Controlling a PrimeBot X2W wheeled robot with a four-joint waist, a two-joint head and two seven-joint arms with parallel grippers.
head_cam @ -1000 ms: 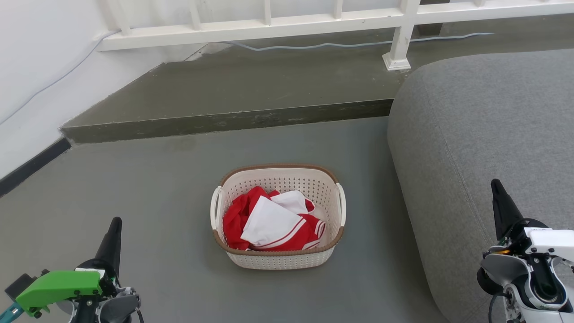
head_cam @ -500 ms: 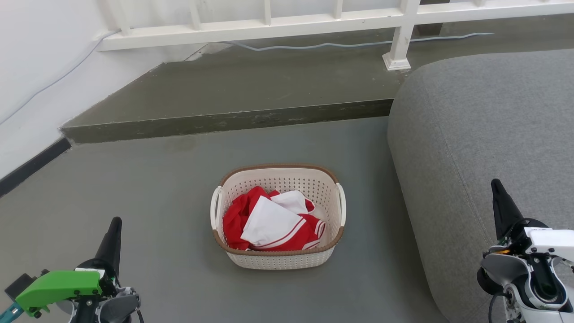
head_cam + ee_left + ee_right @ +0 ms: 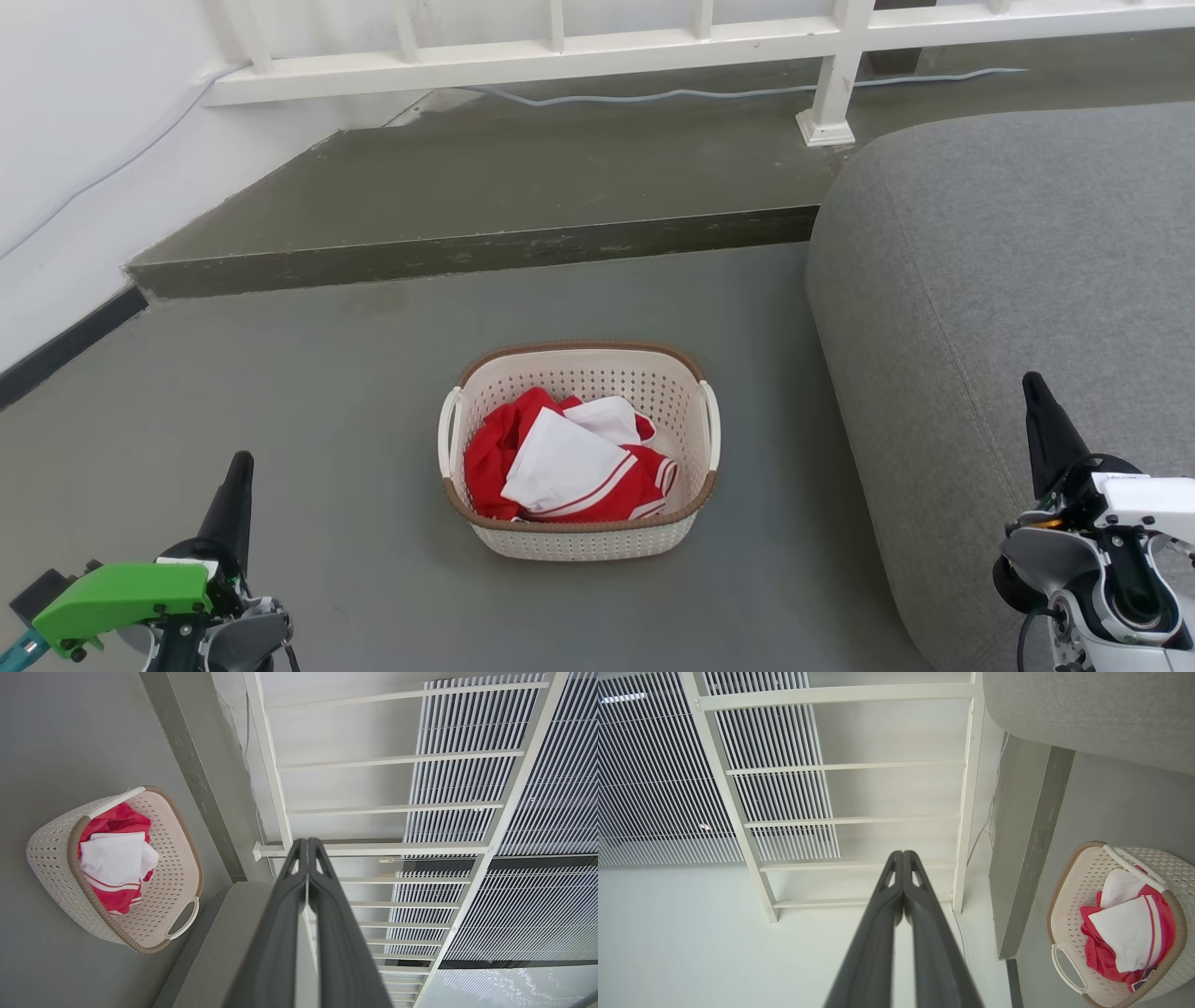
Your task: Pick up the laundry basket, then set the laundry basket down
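A grey upholstered sofa (image 3: 1008,308) takes up the right side of the scene. Its rounded edge is near the right side of the laundry basket (image 3: 583,539), with a strip of grey floor (image 3: 308,401) between them. Beyond the basket, on the far side, a low concrete step (image 3: 485,250) runs across. A white railing (image 3: 597,45) stands on it, and a pale cable (image 3: 728,92) trails along its foot. A white wall (image 3: 84,121) closes off the far left.

The basket sits upright on the floor at the centre, between the two arms and farther out than both. It is cream-white perforated plastic, rounded-rectangular, with a brown woven-look rim and a white loop handle (image 3: 448,425) at each short side. Crumpled red and white clothes (image 3: 560,462) lie inside it.

The left gripper (image 3: 241,462) hangs at the near left, well apart from the basket, and the right gripper (image 3: 1032,383) at the near right, in front of the sofa. In each wrist view the two dark fingers (image 3: 280,933) are pressed together with nothing between them.
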